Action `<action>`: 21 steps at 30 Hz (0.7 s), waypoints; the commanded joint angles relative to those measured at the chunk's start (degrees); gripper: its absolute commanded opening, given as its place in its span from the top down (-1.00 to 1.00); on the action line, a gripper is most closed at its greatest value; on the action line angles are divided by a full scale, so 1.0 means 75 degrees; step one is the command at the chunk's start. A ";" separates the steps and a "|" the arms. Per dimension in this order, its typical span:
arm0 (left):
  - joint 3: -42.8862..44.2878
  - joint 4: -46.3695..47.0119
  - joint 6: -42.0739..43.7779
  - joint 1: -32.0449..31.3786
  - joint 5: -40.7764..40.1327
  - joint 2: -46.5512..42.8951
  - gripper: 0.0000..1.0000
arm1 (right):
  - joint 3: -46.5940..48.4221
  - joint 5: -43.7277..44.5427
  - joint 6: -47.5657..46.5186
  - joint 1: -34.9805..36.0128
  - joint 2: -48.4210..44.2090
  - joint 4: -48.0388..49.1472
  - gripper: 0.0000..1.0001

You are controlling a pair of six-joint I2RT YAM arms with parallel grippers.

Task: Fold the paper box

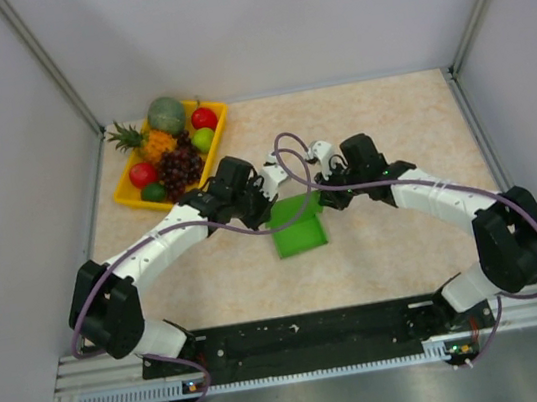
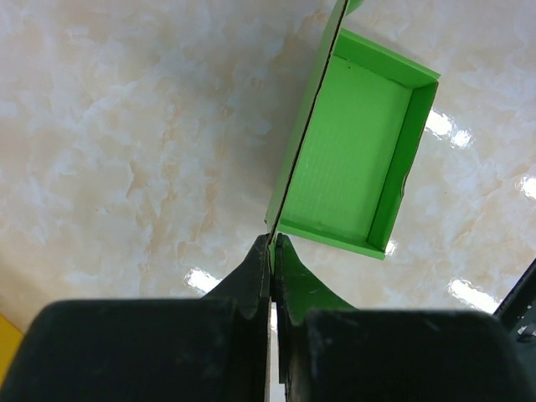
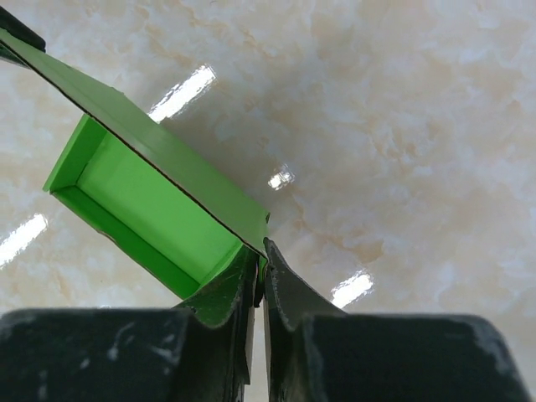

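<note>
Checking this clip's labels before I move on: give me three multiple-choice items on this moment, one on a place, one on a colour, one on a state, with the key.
1. Where on the table does the yellow fruit tray stand?
A. Far left.
B. Near right.
C. Between the arm bases.

2. What colour is the paper box?
A. White.
B. Green.
C. Red.

3. How is the paper box now?
A. Lying flat, untouched.
B. Crushed into a ball.
C. Walls raised, one side pinched by the left fingers and the right fingers.

Key:
1 A, the top view shows the tray at the far left corner.
2 B, every view shows it bright green.
3 C, both wrist views show fingers shut on its edge, beside upright walls.
</note>
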 commanded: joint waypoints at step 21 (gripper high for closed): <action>0.0660 0.1982 -0.5071 -0.0375 -0.3418 0.1446 1.00 | -0.0645 0.6034 0.5131 0.1738 -0.0930 0.1395 1.00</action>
